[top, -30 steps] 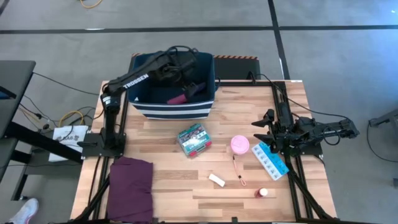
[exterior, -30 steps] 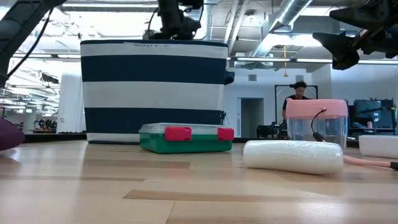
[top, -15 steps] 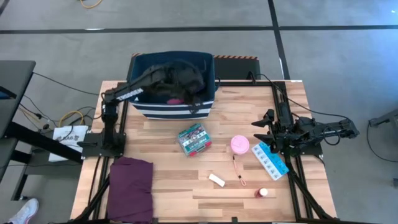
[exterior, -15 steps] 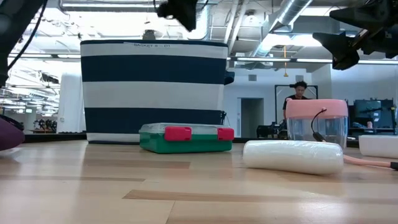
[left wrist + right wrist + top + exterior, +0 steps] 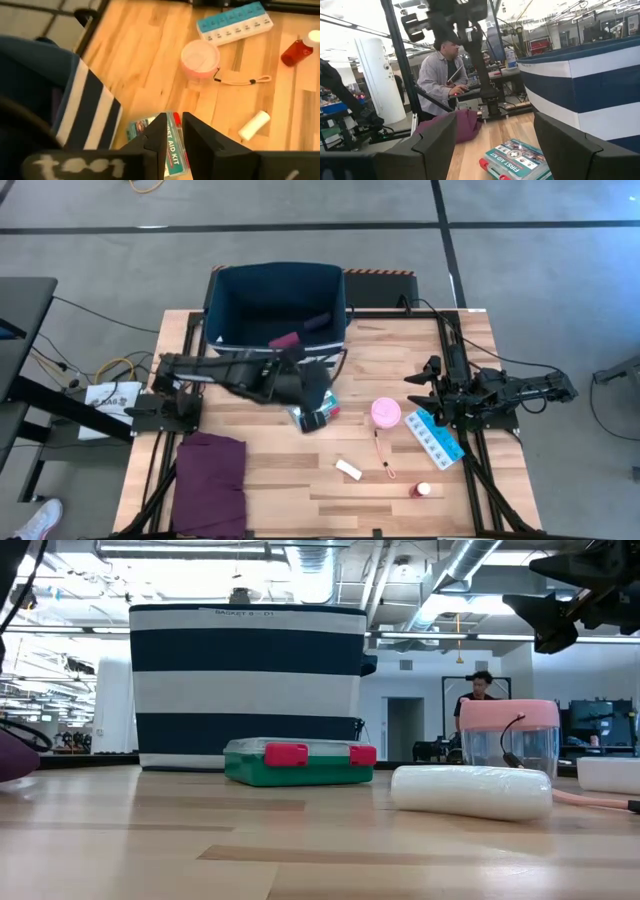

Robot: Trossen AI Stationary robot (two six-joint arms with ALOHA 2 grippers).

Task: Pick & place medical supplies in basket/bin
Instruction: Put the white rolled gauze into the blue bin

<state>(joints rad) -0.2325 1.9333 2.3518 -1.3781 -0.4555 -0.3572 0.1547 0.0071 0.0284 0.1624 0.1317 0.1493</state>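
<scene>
Two narrowed jaws above first-aid box (image 5: pixel 165 150)

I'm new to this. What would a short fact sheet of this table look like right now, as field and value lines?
Left gripper: nearly shut, above the first aid kit
Right gripper: open, waiting at the table's right edge
Bin: navy, striped, at the table's far side
Inside bin: magenta roll, dark purple roll
On table: pink tub, pill organizer, white tube, small red bottle
Aside: purple cloth
</scene>
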